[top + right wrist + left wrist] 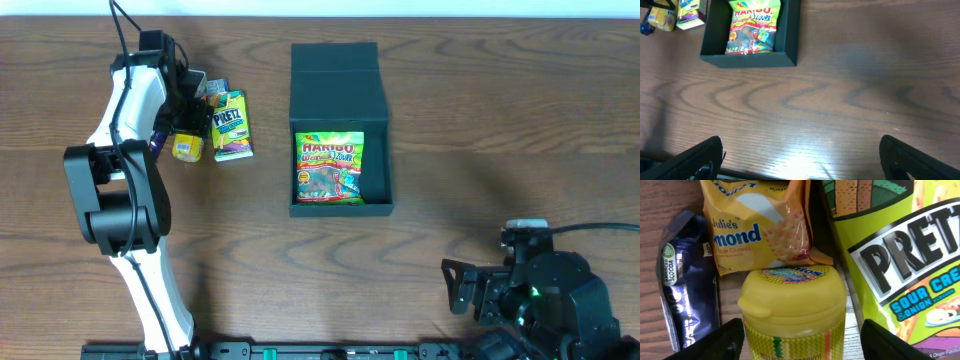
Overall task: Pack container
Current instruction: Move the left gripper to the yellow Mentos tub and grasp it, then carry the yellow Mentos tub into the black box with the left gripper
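Wrist view alone shows yellow tub (792, 305) inside left pincer (799, 342), seemingly untouched.

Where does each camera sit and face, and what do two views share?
Overhead: above the table, looking straight down on the container, snacks and both arms.
Left wrist: on the left arm, looking down at a yellow-lidded tub between the fingers of the left gripper.
Right wrist: high, looking down on the table with the container at the upper left; fingers of the right gripper frame the bottom.
Shared: overhead and right wrist both show the Haribo bag inside the container.
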`<state>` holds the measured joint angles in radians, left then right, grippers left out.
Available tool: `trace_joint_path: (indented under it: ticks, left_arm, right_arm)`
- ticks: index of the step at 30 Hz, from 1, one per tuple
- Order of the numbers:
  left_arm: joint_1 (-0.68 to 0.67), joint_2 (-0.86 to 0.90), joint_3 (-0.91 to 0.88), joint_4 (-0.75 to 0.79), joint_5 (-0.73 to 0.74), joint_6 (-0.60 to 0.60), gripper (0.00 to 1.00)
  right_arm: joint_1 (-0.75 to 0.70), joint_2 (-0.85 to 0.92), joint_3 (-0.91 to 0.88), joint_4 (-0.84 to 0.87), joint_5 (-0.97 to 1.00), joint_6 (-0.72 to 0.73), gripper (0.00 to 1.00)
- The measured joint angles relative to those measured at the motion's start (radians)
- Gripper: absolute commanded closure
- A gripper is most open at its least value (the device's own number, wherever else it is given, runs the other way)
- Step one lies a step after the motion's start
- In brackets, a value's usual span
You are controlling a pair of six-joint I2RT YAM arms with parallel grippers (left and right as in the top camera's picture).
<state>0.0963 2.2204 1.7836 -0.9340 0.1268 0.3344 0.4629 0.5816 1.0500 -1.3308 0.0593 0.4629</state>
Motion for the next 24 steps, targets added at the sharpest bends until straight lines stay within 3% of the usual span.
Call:
trace_joint_path:
  ticks: [8,13,24]
  left_arm:
    - [0.0,0.05,0.0,-0.002,-0.031,-0.001,0.34]
    - [0.0,0.062,0.0,-0.002,-0.041,-0.005,0.47]
    - [0.0,0.062,0.002,-0.023,-0.045,-0.069,0.61]
  right_arm:
    - [0.0,0.0,0.0,0.0,0.0,0.0,0.01]
    - [0.0,0.0,0.0,0.0,0.0,0.0,0.01]
    - [0.0,0.0,0.0,0.0,0.0,0.0,0.01]
